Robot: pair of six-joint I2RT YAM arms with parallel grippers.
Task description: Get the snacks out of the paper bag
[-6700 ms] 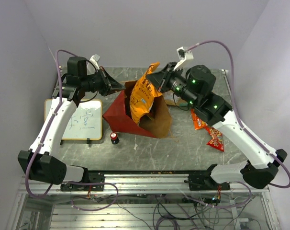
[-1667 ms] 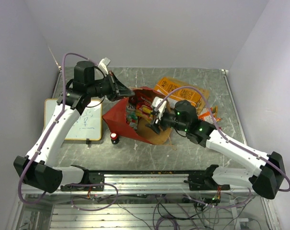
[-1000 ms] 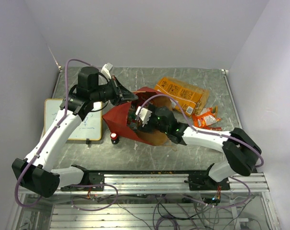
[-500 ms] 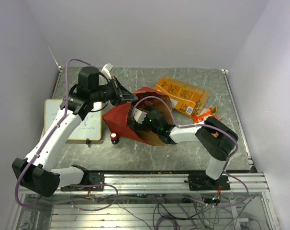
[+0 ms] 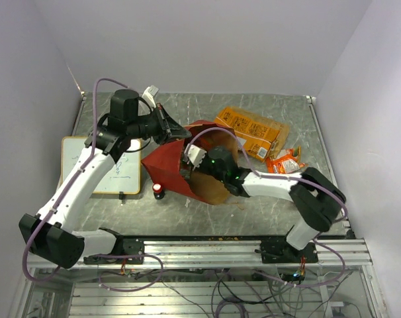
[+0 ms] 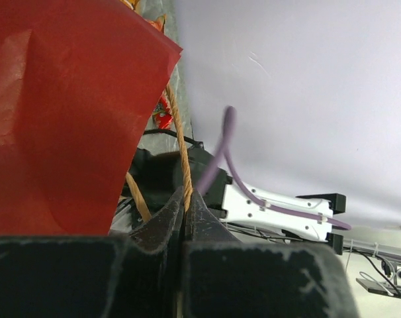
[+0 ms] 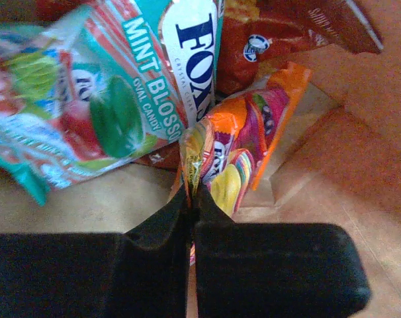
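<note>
The paper bag (image 5: 162, 163), red outside and brown inside, lies on its side mid-table with its mouth toward the right. My left gripper (image 5: 180, 134) is shut on its twisted cord handle (image 6: 178, 142) and holds the top edge up. My right gripper (image 5: 187, 172) is deep inside the bag. In the right wrist view it (image 7: 192, 199) is shut on the edge of a small orange candy packet (image 7: 243, 142). A green-teal mint pack (image 7: 121, 99) and a red chip bag (image 7: 267, 46) lie just behind it on the bag's brown floor (image 7: 319, 179).
A large orange bag (image 5: 250, 132) and small red packets (image 5: 284, 162) lie on the table right of the paper bag. A white board (image 5: 114, 169) sits at the left. A small red-and-black cylinder (image 5: 158, 191) stands just in front of the bag.
My right gripper, open a moment ago inside the bag, has shut on the orange candy packet. The right arm's elbow has swung outward. The left gripper still holds the handle.
</note>
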